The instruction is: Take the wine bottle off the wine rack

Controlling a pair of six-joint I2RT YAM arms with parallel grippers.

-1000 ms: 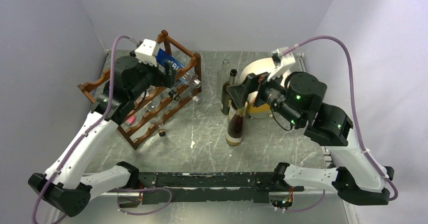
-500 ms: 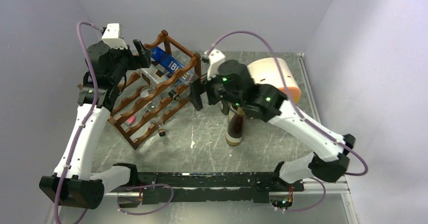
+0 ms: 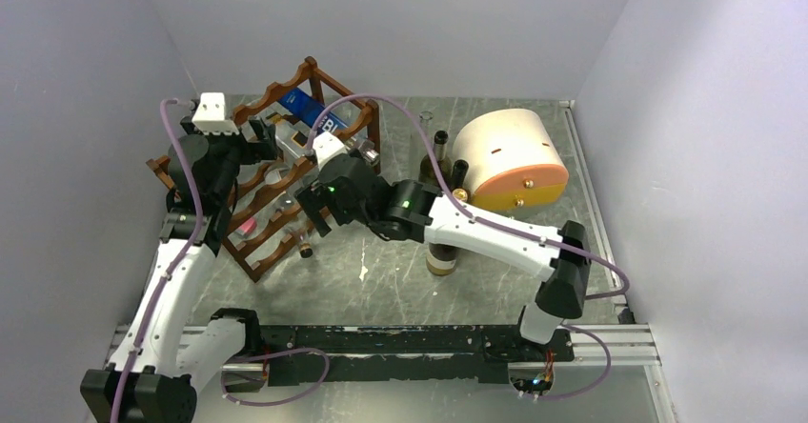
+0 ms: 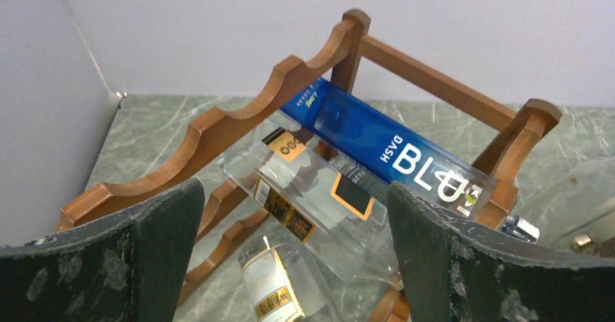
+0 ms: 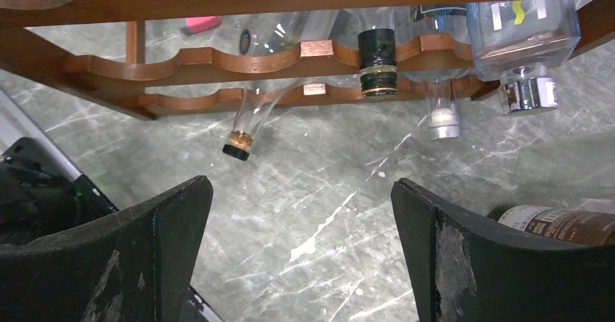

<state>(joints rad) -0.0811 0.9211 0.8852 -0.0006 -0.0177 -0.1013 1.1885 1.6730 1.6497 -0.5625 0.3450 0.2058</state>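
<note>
Your left gripper [image 4: 294, 206] is spread wide and holds nothing. It sits at the rear of the wine rack [image 4: 239, 119], near the top rail. The blue bottle [image 4: 377, 144] lies on the top tier, ahead of the finger gap and clear of both fingers. Your right gripper [image 5: 301, 191] is likewise spread and empty, high over the table [image 5: 319, 162] on the rack's neck side. The black-capped bottle [image 5: 377, 64] rests in the rack just beyond it, untouched.
</note>
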